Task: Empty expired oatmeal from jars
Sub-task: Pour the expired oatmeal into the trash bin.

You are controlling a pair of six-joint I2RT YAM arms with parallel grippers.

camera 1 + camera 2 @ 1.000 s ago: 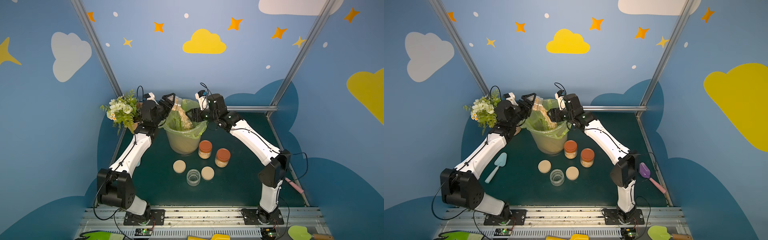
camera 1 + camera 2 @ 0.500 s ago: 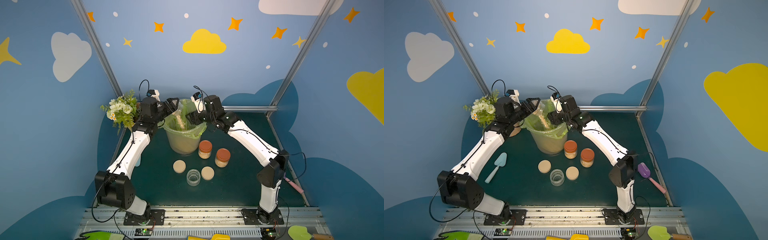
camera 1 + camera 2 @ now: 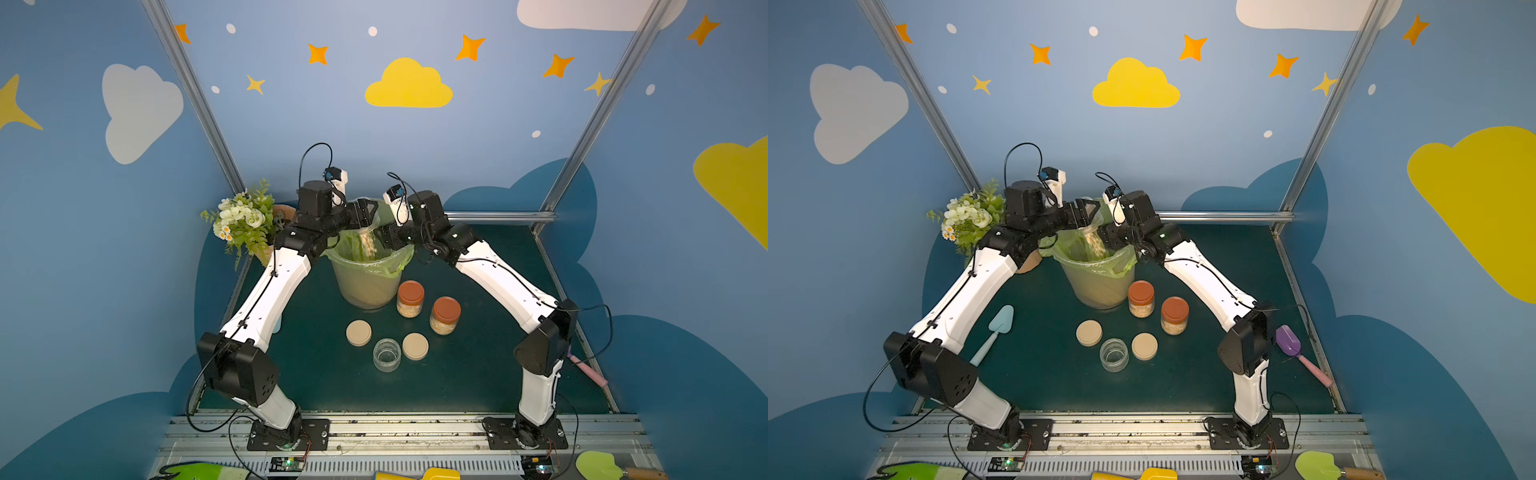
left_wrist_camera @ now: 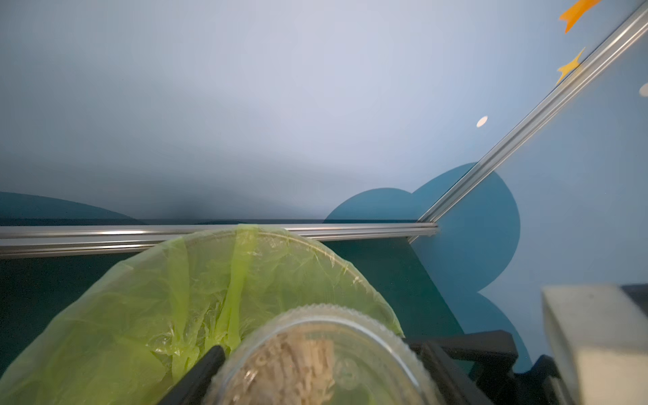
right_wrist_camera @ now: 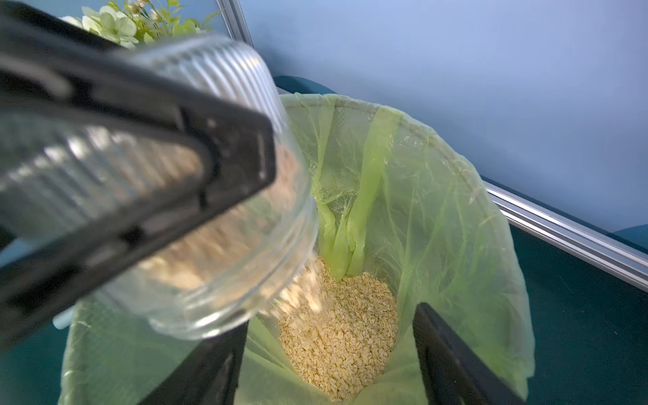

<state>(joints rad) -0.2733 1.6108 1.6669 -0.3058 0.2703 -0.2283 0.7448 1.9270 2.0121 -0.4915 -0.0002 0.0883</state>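
Left tool (image 3: 364, 216) clamps lidless jar (image 5: 228, 273) tipped over bin (image 3: 365, 286) so oatmeal (image 5: 343, 333) drops in; right tool (image 5: 331, 319) hovers spread, empty, at bin's 3 o'clock.

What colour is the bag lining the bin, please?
The bag is a translucent light green, best seen in the right wrist view.

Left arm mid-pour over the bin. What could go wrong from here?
1. The tilted jar is ribbed glass pinched by the left end effector; it might slip into the bin.
2. The open right end effector sits close beside the jar's mouth; falling oatmeal could land on it, or the two arms could bump.
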